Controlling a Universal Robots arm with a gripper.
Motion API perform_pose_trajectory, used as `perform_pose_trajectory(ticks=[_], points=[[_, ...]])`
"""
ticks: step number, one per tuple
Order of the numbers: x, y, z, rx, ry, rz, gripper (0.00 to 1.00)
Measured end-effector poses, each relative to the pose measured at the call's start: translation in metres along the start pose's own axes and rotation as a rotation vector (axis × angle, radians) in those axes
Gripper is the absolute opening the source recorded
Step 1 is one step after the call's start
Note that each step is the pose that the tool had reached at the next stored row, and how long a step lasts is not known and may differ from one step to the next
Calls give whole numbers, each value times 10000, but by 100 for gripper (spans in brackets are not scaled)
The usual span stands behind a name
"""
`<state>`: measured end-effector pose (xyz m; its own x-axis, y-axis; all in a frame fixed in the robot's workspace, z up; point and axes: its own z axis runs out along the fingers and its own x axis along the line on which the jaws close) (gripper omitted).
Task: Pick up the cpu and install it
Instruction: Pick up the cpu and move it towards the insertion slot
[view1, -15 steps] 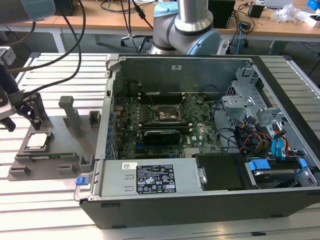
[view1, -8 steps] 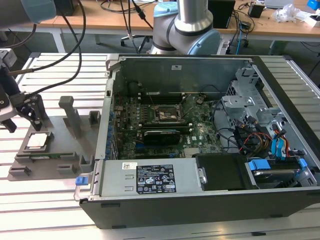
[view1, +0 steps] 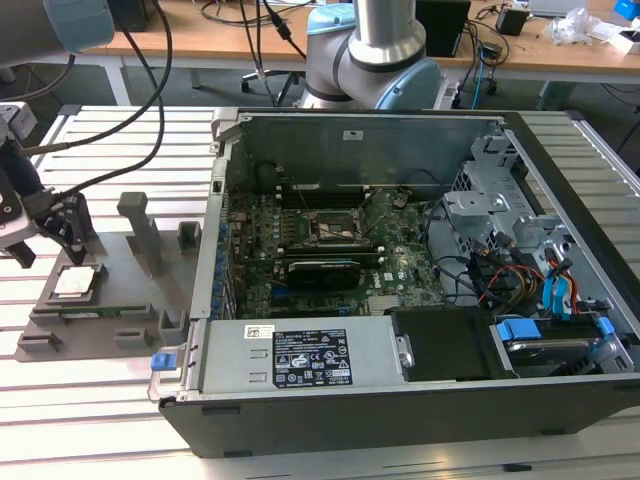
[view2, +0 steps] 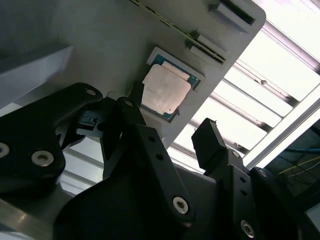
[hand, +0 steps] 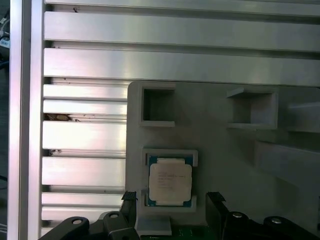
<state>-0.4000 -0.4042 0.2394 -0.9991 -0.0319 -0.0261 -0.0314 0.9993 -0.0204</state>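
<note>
Cpu (hand: 170, 181): flat square, silvery-white lid w/ thin rim, sits in grey tray (hand: 235, 160) pocket; gripper (hand: 172, 199) spread wide, empty, over it.

This is a robotics lab or electronics workshop. An open computer case (view1: 400, 415) lies on a slotted aluminium table (view1: 90, 410), with cable-strewn wooden benches (view1: 190, 40) behind the robot arm (view1: 385, 60).

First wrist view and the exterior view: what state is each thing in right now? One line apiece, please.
cpu: lying flat in its recess on the grey tray, metal plate up, not gripped.
hand: open, empty, over the cpu.
computer case: lying on its side, side panel off, board exposed.
socket frame: on the board; latched or not, too small to tell.
</note>
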Motion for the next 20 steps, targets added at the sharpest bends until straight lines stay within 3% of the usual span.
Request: perform_pose_trajectory(ticks=[12, 20], points=[[-6, -1, 94, 1, 1, -2, 66], [-4, -41, 126, 0, -1, -2, 66]])
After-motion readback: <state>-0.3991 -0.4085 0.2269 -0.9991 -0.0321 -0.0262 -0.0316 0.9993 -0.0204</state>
